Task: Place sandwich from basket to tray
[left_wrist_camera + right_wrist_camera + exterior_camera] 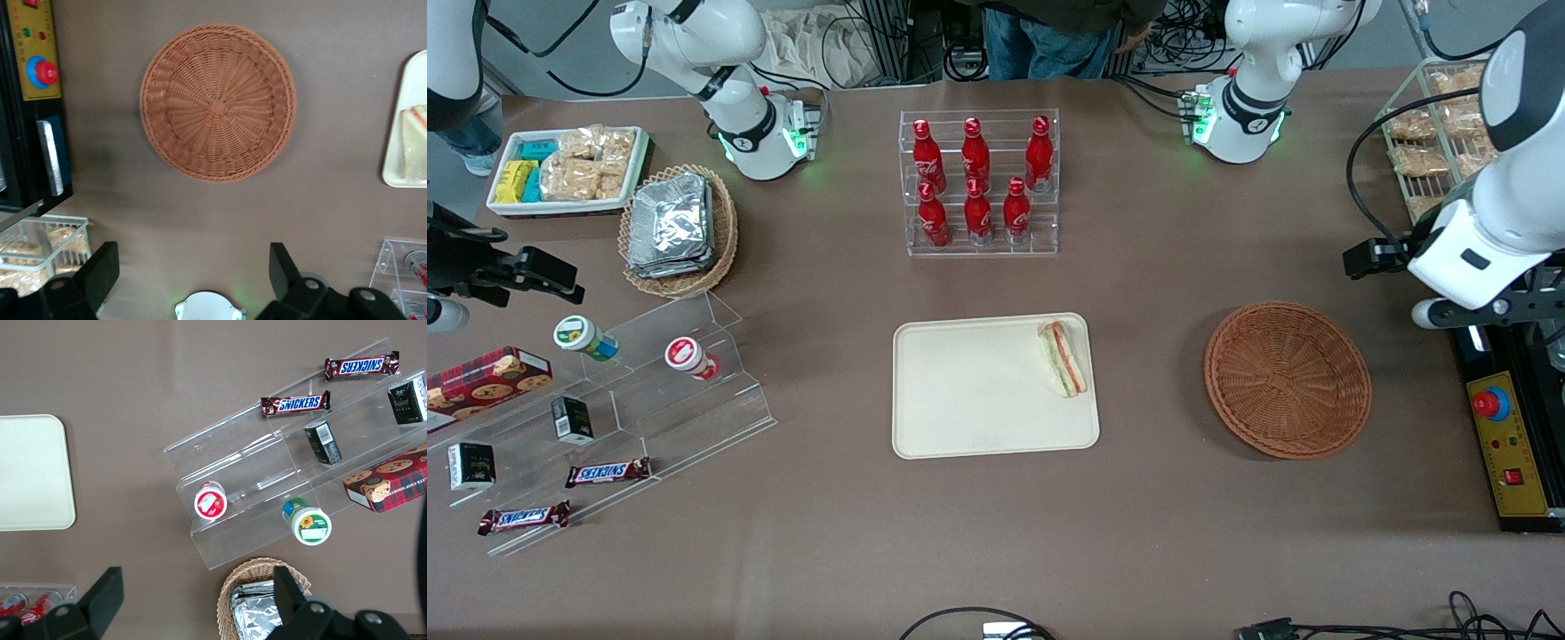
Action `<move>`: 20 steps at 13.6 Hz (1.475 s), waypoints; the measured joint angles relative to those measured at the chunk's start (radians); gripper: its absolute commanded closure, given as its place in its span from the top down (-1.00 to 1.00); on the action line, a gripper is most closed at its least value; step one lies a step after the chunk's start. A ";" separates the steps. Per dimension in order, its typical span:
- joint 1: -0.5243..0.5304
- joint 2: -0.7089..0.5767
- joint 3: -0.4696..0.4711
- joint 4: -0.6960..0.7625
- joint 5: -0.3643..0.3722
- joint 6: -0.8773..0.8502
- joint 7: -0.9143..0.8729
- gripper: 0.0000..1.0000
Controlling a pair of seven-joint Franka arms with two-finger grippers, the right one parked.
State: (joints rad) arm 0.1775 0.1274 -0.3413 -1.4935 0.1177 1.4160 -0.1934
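- My gripper is up in the air with the fingers spread wide apart and nothing between them. It hangs over bare table near the working arm's end, not touching anything.
- Looking down from the wrist, the basket sits right below and a bit ahead of me, and it has nothing in it, just weave.
- The sandwich is lying on the tray, tucked along the tray's edge that faces the basket. It's flat on its side with the orange-red and green layers showing, and it looks fully inside the rim, not hanging over.
- So as far as I can judge, the placing is done and what's left for me is basically backing off cleanly.
- To do that well, I'd keep the fingers apart and stay high, so nothing snags the basket rim or nudges the tray.
- The sandwich is well apart from my gripper, with the whole basket lying between us, so I don't think I can bump it from here.
- Farther out there's a rack of red bottles, farther from the front camera than the tray, and well out of my way.
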 measured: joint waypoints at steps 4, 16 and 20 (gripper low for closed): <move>0.018 -0.077 0.002 -0.104 -0.040 0.041 0.010 0.99; -0.236 -0.102 0.280 -0.117 -0.046 0.043 0.029 1.00; -0.236 -0.102 0.281 -0.117 -0.047 0.044 0.029 1.00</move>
